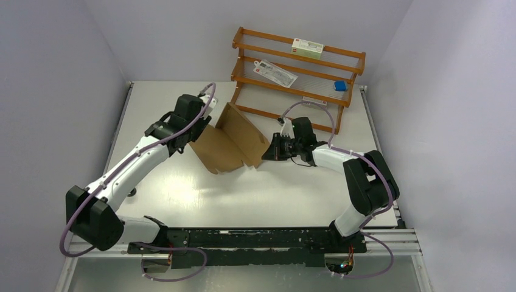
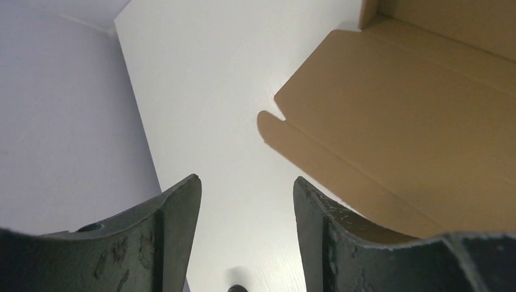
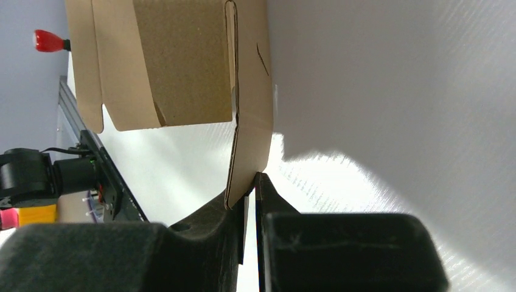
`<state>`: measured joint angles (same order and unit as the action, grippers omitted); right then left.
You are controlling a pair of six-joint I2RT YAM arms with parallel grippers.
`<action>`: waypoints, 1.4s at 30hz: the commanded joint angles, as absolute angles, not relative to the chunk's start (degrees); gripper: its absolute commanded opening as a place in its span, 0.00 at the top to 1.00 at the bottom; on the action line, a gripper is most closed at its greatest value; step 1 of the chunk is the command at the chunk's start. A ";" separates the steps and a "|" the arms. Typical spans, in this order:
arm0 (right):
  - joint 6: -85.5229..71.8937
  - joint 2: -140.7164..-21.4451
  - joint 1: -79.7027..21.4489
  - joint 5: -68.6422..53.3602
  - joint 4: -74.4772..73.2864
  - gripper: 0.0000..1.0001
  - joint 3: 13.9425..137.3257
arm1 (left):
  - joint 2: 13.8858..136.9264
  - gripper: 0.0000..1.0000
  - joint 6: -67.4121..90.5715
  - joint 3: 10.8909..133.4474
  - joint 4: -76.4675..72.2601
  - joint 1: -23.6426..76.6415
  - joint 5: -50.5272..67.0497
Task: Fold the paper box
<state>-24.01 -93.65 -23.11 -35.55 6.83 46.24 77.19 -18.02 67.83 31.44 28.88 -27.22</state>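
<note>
The paper box (image 1: 228,143) is a plain brown cardboard piece in the middle of the table, partly folded, with one panel standing up. My right gripper (image 1: 268,153) reaches in from the right and is shut on the box's right flap. The right wrist view shows that flap's corner (image 3: 249,140) pinched between my fingertips (image 3: 251,182). My left gripper (image 1: 187,139) hangs just left of the box, open and holding nothing. In the left wrist view, bare white table shows between its fingers (image 2: 246,182), and the cardboard (image 2: 414,121) lies to the right, passing behind the right finger.
A wooden rack (image 1: 298,67) stands at the back right of the table, just behind the box. It carries a white and green carton (image 1: 307,47), a flat packet (image 1: 275,72) and a small blue thing (image 1: 340,86). Walls close in left, right and behind.
</note>
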 commanded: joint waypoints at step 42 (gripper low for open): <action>-17.56 -84.02 -29.79 -20.73 14.87 0.85 40.52 | 76.26 0.04 13.79 54.59 2.28 42.98 7.00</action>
